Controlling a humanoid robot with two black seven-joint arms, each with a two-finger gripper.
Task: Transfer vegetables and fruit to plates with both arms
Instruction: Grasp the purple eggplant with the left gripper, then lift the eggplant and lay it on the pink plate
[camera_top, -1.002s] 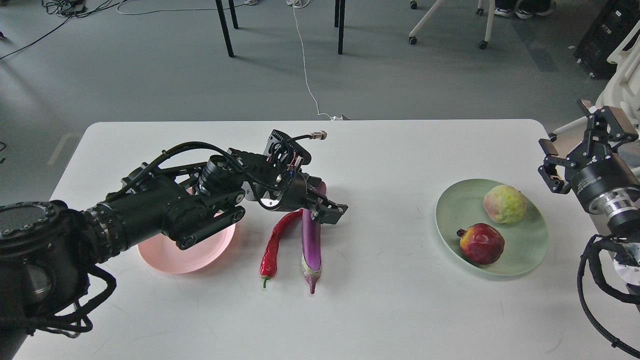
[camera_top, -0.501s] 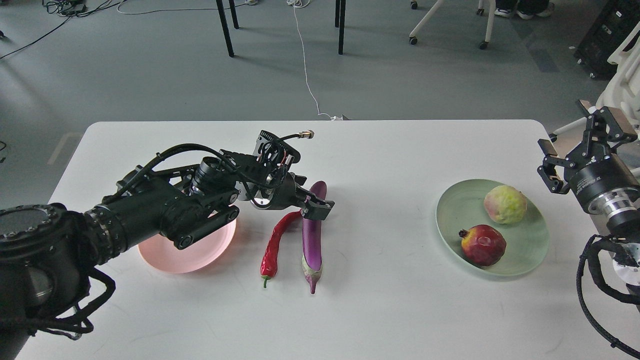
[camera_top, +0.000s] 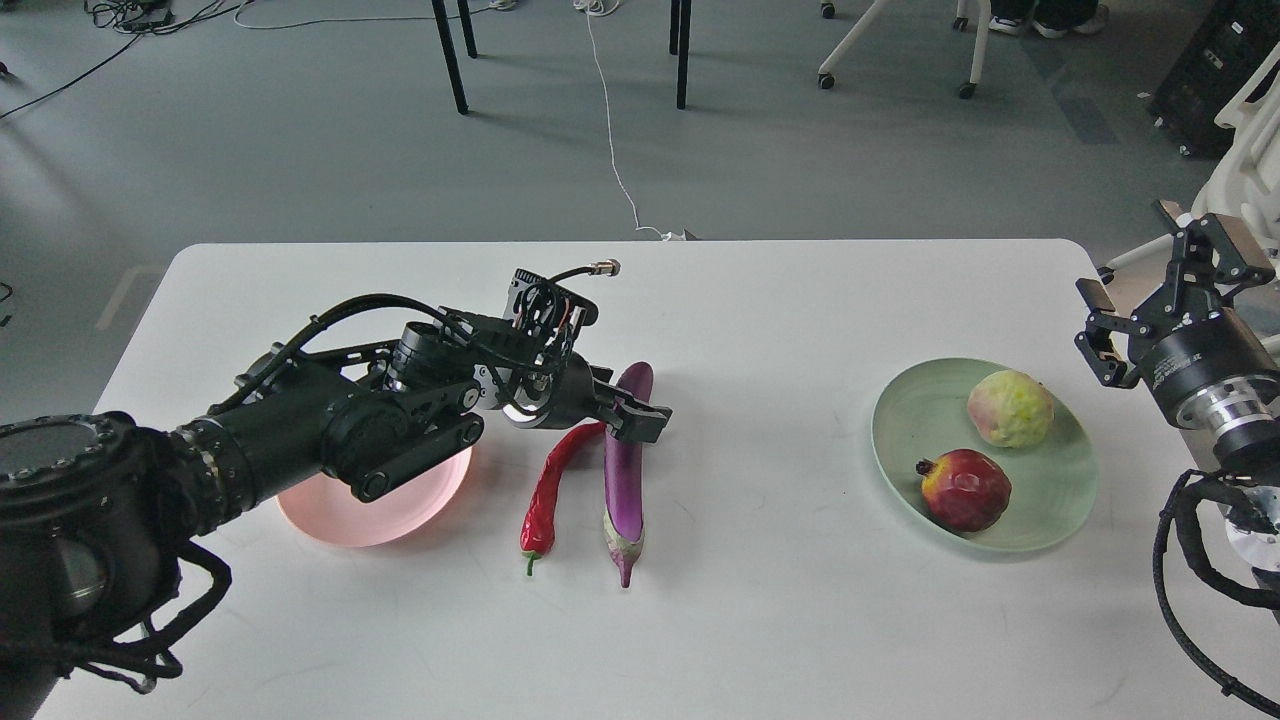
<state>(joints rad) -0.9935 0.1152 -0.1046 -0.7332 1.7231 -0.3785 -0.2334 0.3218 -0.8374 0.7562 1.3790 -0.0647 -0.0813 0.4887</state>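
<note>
Fingers of the left gripper (camera_top: 640, 418) sat low over the upper part of the eggplant (camera_top: 624, 470), and they were dark and seen nearly end-on, so I cannot tell if they were parted or closed, or if they already pinched the vegetable. They seemed to touch it or to be just above it.

The eggplant lay on the white table (camera_top: 760, 620) with its long axis running away from the robot, the stem end near and the rounded end far. The left gripper came across this axis from the left, which I judge a good direction for closing on the slim body. The red chili pepper (camera_top: 550, 490) lay just beside the eggplant on its left, almost parallel, and its upper tip was close to the fingers; I think it could be caught or pushed by mistake.

The pink plate (camera_top: 340, 520) was to the left of both vegetables, partly hidden under the left arm, so the carry would be short and leftwards. The left arm was clearly the nearer one.

The right gripper (camera_top: 1165, 290) hung at the right edge of the table with its fingers spread and holding nothing. Near it the pale green plate (camera_top: 900, 440) already carried the pomegranate (camera_top: 965, 488) and the green-yellow fruit (camera_top: 1010, 407).
</note>
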